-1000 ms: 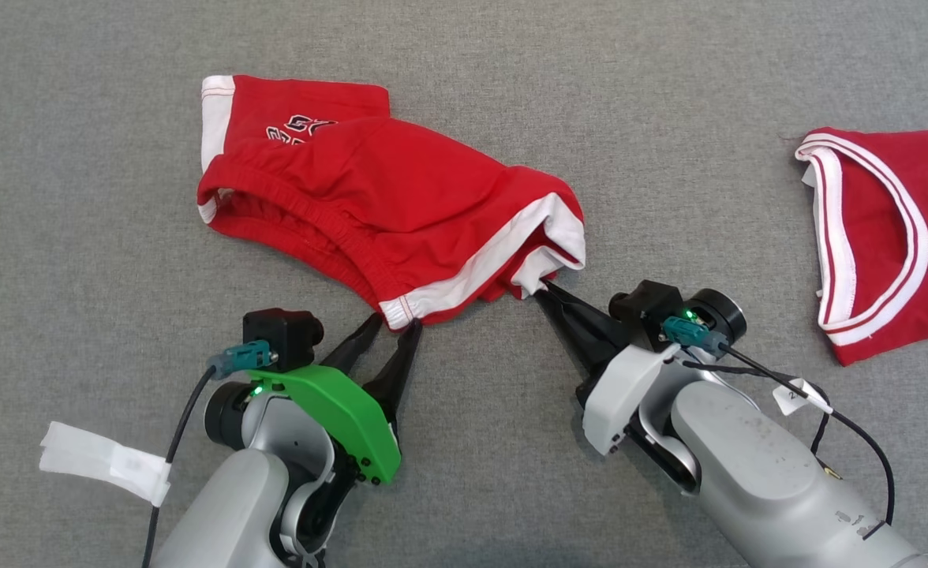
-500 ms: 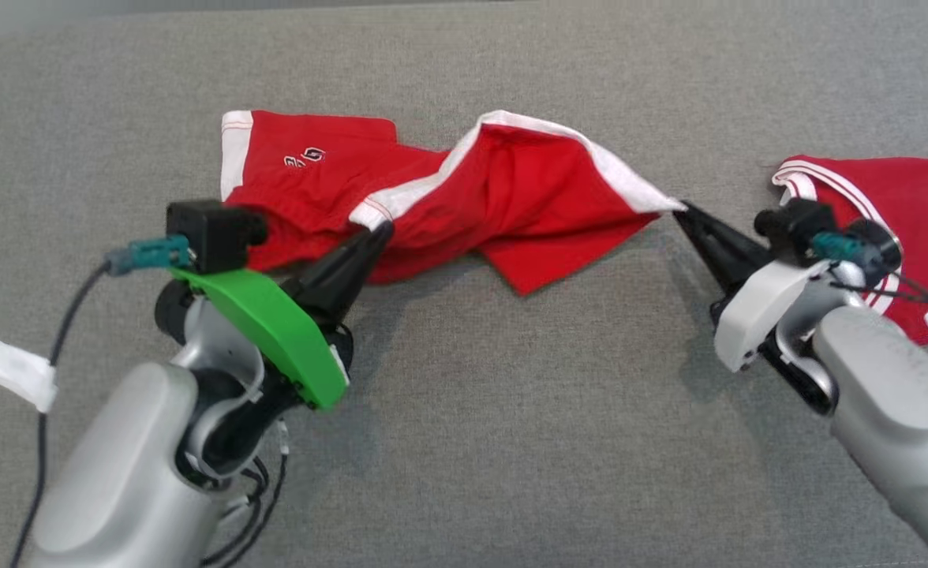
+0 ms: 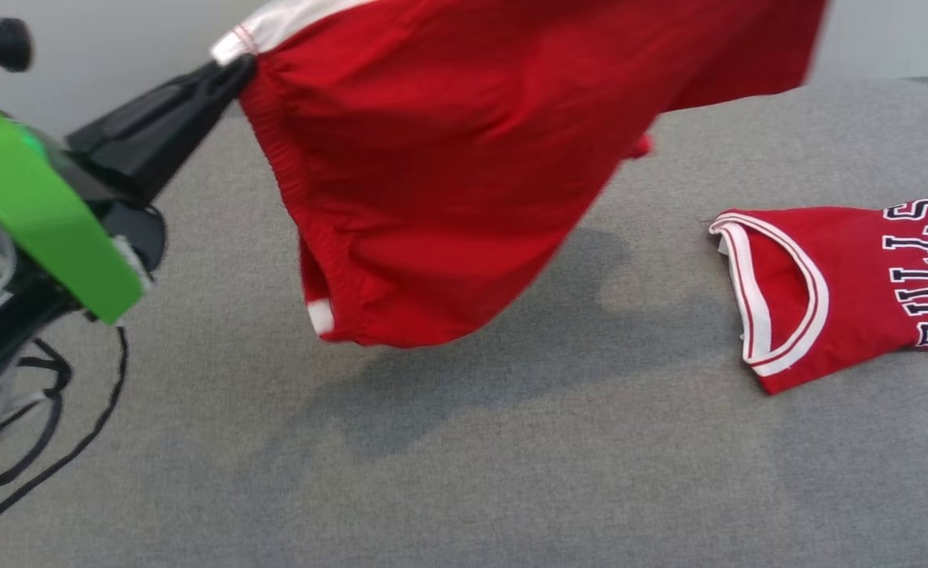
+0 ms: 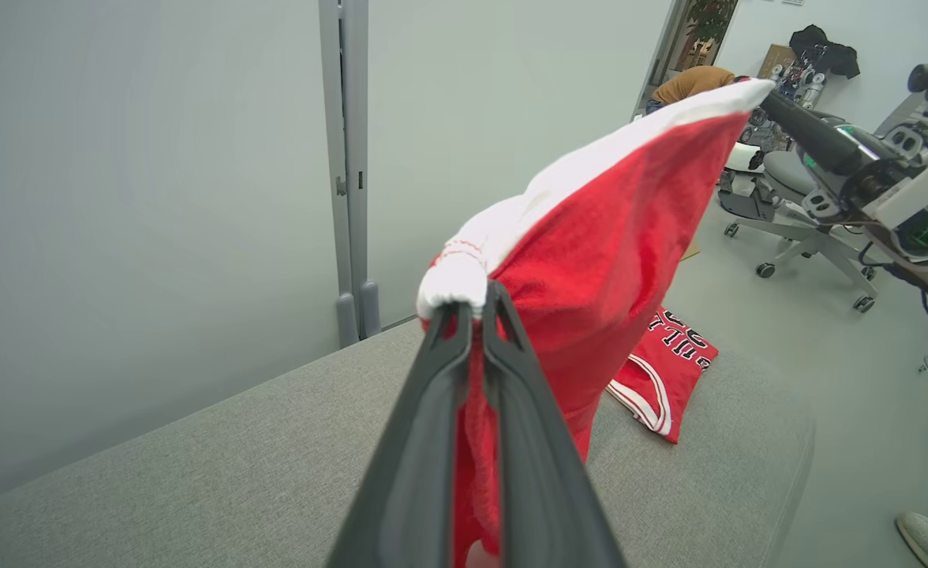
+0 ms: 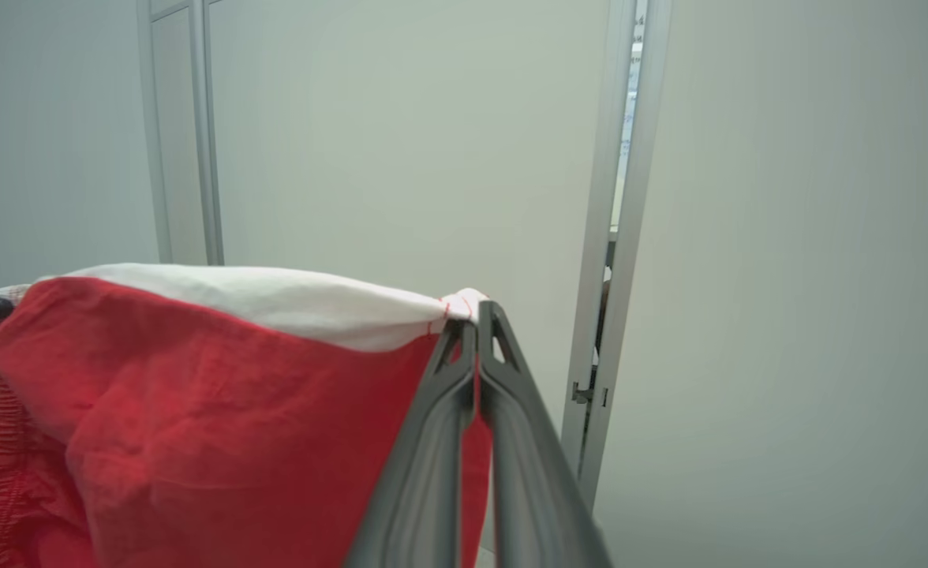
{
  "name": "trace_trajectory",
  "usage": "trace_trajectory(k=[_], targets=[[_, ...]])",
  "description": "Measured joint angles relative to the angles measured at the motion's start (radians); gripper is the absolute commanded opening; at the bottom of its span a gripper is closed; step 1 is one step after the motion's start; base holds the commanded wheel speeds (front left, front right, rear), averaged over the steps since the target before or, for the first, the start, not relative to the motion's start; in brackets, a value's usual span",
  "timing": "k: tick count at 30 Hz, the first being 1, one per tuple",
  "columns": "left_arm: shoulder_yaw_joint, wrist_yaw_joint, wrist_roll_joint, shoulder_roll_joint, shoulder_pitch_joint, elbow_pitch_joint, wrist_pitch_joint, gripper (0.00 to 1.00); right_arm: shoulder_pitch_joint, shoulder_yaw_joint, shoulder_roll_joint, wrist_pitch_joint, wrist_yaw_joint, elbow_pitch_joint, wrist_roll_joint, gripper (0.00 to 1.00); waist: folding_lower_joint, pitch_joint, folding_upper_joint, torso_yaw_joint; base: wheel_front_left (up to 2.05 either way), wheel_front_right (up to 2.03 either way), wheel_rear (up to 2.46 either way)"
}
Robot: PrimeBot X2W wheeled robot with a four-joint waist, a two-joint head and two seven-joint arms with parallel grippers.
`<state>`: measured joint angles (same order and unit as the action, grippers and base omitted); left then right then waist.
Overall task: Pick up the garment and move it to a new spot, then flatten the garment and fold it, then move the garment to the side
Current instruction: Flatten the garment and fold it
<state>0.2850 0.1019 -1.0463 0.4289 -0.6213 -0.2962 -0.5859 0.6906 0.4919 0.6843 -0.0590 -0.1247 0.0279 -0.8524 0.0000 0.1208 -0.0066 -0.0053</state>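
Note:
The garment (image 3: 448, 158), red shorts with a white hem band, hangs in the air above the grey surface, stretched between both grippers. My left gripper (image 3: 235, 71) is shut on one corner of the white band at the upper left of the head view; in the left wrist view its tips (image 4: 476, 296) pinch the bunched white hem (image 4: 452, 276). My right gripper (image 5: 476, 312) is shut on the opposite corner of the garment (image 5: 196, 379), with the white band pulled taut between the two. In the left wrist view the right gripper (image 4: 764, 99) holds the far corner.
A second red jersey (image 3: 843, 284) with white trim and dark lettering lies flat on the grey cushion (image 3: 511, 473) to the right. Beyond the cushion's edge stand a pale wall, a door frame (image 4: 349, 158), an office chair (image 4: 795, 205) and a person bending over (image 4: 693, 83).
Both grippers have risen high with the garment, lifting it clear off the cushion. The left gripper shut on the hem a second ago. The head camera has tilted up.

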Motion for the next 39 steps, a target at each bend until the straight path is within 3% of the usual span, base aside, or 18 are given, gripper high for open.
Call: trace_trajectory(k=[4,6,14,18,21,24,26,28,30,34,39], targets=[[-0.074,-0.023,-0.096,0.055,0.005,-0.054,-0.061,0.00,0.001,-0.168,0.152,0.044,-0.008,0.059,-0.074,0.00,0.0000,-0.049,0.0000,-0.025,0.00,0.00,0.00],[-0.097,-0.038,-0.158,0.057,0.027,-0.081,-0.092,0.00,-0.001,-0.199,0.168,0.070,-0.009,0.104,-0.143,0.00,-0.0001,-0.074,0.0000,-0.040,0.00,0.00,0.00],[-0.098,-0.194,-0.333,0.054,0.110,-0.178,-0.243,0.00,-0.099,-0.223,0.256,0.296,-0.007,0.173,-0.418,0.00,-0.0001,-0.127,0.0000,-0.112,0.00,0.00,0.00],[-0.041,-0.217,-0.276,0.080,0.117,-0.036,-0.295,0.00,-0.134,-0.076,0.152,0.400,0.001,0.115,-0.485,0.00,-0.0001,-0.100,0.0000,-0.127,0.00,0.00,0.00],[0.010,-0.221,-0.112,0.107,0.117,0.146,-0.283,0.00,-0.096,-0.023,0.023,0.412,0.069,0.024,-0.438,0.00,-0.0001,-0.071,0.0000,-0.128,0.00,0.00,0.00],[0.035,-0.215,0.042,0.053,0.001,0.221,-0.184,0.00,0.078,-0.044,-0.044,0.363,0.148,-0.055,-0.294,0.00,-0.0001,-0.037,0.0000,-0.119,0.00,0.00,0.00],[0.070,-0.212,0.127,0.008,-0.122,0.216,-0.129,0.00,0.210,-0.071,-0.039,0.321,0.172,-0.067,-0.183,0.00,-0.0001,-0.012,0.0000,-0.108,0.00,0.00,0.00],[0.096,-0.206,0.193,-0.040,-0.222,0.193,-0.075,0.00,0.308,-0.124,-0.052,0.250,0.197,-0.064,-0.145,0.00,0.0000,0.014,0.0000,-0.094,0.00,0.00,0.00],[0.114,-0.171,0.218,-0.081,-0.283,0.168,-0.015,0.00,0.362,-0.160,-0.072,0.189,0.206,-0.037,-0.139,0.00,0.0000,0.039,0.0000,-0.080,0.00,0.00,0.00],[0.174,-0.083,0.304,-0.060,-0.290,0.141,0.049,0.00,0.338,-0.084,-0.081,0.166,0.150,0.044,-0.110,0.00,-0.0001,0.092,0.0000,-0.053,0.00,0.00,0.00],[0.170,-0.075,0.322,-0.031,-0.077,0.173,0.139,0.00,0.104,0.033,-0.114,0.155,0.112,0.123,-0.109,0.00,0.0000,0.164,0.0000,-0.035,0.00,0.00,0.00]])
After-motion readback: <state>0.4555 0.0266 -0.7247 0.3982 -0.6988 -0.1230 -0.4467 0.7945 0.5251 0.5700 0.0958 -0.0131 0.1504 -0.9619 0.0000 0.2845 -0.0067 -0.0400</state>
